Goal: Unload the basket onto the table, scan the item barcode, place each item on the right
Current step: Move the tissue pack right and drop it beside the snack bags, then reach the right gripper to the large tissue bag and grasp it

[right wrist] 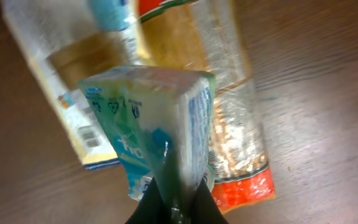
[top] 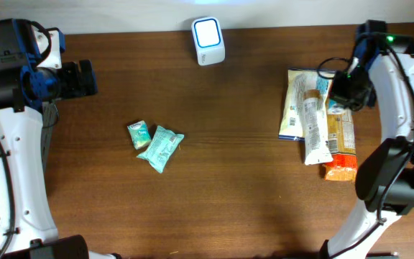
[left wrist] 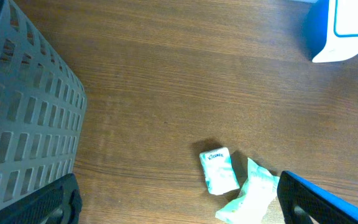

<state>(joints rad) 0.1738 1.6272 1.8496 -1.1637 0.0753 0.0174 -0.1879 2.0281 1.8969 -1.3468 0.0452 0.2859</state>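
Gripping: the right tool [right wrist: 174, 208] is clamped shut on a thin fold of film at the edge of a teal pack [right wrist: 145, 118], which sticks out past the tips, clear of the surface [top: 250, 187].
Pack's place: it is held up over the bags [top: 309, 115] at the right side, well apart from the scanner [top: 208, 39].
Hold: to my eye it is a pinch on film only, not on the body. The pack could swing or slip, so it wants a slow, even carry with no jerks.
Barcode: I can't pick one out. One face shows printed marks, but they are too blurred to read.
Scanner: it stands at the back edge between the arms, with its pale window lit.
Doing it well: bring the pack across and turn the wrist until a printed face squarely meets the window. Hold it near and steady there. If nothing registers, roll to another face rather than waving it about.
Route: two packs [top: 153, 142] lie mid-surface, just beside each other. Pass above them, not through.
Left tool [top: 85, 78]: its jaws are spread wide and hold nothing. It is next to the basket [left wrist: 23, 124] and out of the way.
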